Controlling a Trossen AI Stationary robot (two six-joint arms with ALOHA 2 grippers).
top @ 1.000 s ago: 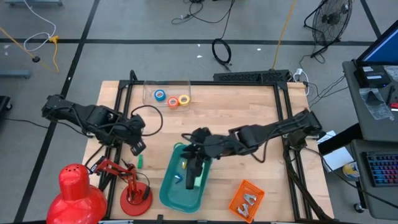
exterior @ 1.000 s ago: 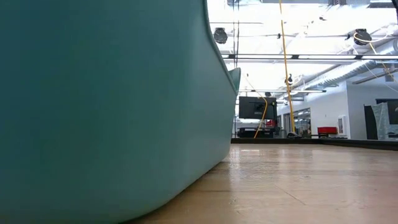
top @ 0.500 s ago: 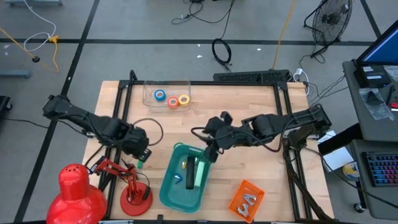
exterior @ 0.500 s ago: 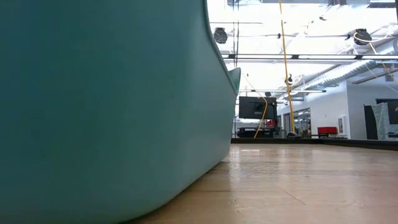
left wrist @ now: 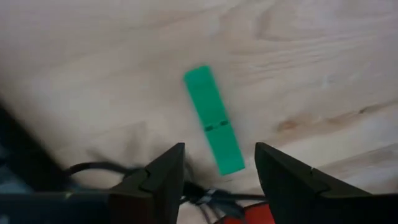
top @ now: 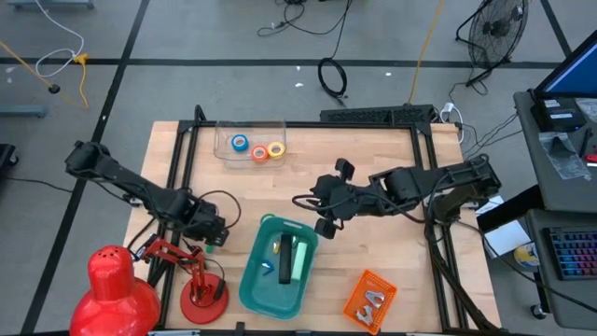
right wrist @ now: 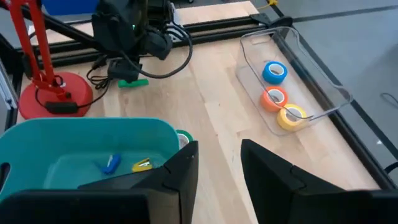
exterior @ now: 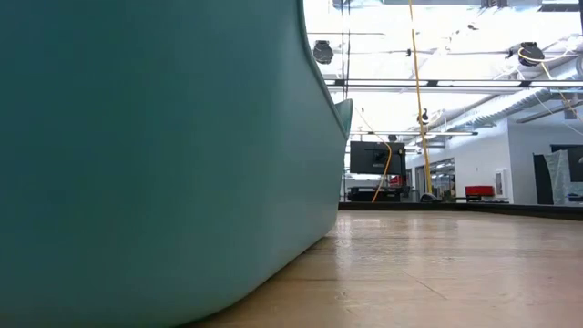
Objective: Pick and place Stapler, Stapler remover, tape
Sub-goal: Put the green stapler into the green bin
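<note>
The low view is blocked on its left side by the curved outer wall of the teal plastic bin (exterior: 155, 155); the wooden table (exterior: 455, 273) and the room beyond show past it.

The bin's contents are only partly legible. From above, a black oblong object (top: 285, 259) and a light green block (top: 299, 265) lie side by side inside it, with a small blue piece (right wrist: 109, 164) and a small yellow piece (right wrist: 141, 165) beside them. Which is the stapler or the remover cannot be told.

The blue tape roll (right wrist: 274, 71), orange tape roll (right wrist: 274, 98) and yellow tape roll (right wrist: 292, 114) sit in a row inside a clear plastic tray (right wrist: 323, 87) near the table's far edge. A green ring (right wrist: 182, 138) shows only in part, cut off behind the bin's rim.

The left gripper (left wrist: 219, 168) hovers with its fingers (left wrist: 163, 171) spread apart, empty, over a flat green bar (left wrist: 213, 119) lying on the bare wood just beside the red desk lamp (top: 187, 275) and its black cable (right wrist: 149, 73).

The right gripper (right wrist: 217, 162) hangs beyond the bin's far rim, fingers (right wrist: 183, 168) parted and holding nothing.

An orange basket (top: 370, 299) stands at the near edge. The table's middle is open wood.
</note>
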